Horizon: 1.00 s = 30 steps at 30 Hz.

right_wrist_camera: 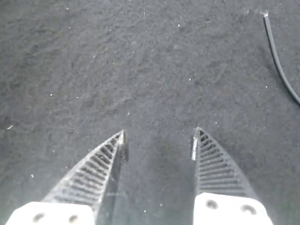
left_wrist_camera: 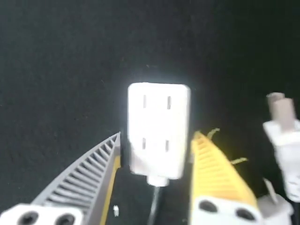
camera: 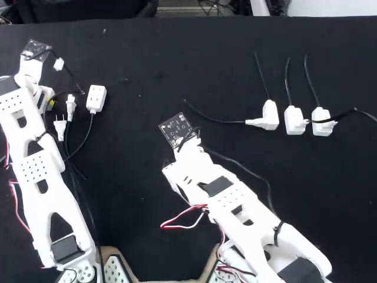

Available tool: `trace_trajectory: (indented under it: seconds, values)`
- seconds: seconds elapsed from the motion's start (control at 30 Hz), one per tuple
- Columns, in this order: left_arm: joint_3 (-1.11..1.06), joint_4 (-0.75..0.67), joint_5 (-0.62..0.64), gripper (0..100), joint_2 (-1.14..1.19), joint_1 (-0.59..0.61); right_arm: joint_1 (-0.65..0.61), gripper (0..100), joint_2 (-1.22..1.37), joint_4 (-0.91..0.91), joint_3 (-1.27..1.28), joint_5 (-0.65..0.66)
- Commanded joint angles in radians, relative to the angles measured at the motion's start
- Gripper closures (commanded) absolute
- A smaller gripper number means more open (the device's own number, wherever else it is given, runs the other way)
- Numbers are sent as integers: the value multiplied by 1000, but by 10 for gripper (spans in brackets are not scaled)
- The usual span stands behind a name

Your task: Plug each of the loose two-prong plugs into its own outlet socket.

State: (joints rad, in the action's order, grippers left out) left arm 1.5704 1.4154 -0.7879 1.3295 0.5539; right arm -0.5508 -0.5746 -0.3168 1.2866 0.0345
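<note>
Your left gripper (left_wrist_camera: 157,137) is open by the white outlet block (left_wrist_camera: 158,117) at its cord end, holding nothing. One loose plug (camera: 70,107) lies just beside the block, and a second plug (camera: 60,127) lies near it. Your right gripper (right_wrist_camera: 158,138) hangs at mid-table over the black cloth (camera: 147,59), jaws well apart, holding nothing. At the far right, three white corded blocks (camera: 293,119) sit in a row.

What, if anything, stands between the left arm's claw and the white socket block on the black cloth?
Nothing visible does. In the left wrist view the socket block sits right at the left claw, its four slots uncovered. A loose plug lies beside them, apart from the block.
</note>
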Motion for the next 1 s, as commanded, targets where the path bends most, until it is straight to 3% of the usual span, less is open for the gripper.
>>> trace_trajectory:
  seconds: [0.0, 0.2, 0.33, 0.43, 0.6, 0.97]
  values:
    - [51, -60, -9, 720, 31, 13, -9, 790, -39, 25, -4, -2]
    - [51, -69, -9, 764, 46, 24, -9, 790, -39, 25, -4, -2]
    - [61, -41, 3, 864, 38, 24, -9, 790, -39, 25, -5, -2]
    - [94, -9, 92, 970, 31, 21, -9, 790, -39, 25, -5, -2]
    - [94, 9, 198, 972, -17, 25, -9, 790, -39, 25, -5, -2]
    - [94, 339, 236, 970, -219, 47, -9, 790, -39, 25, -5, -2]
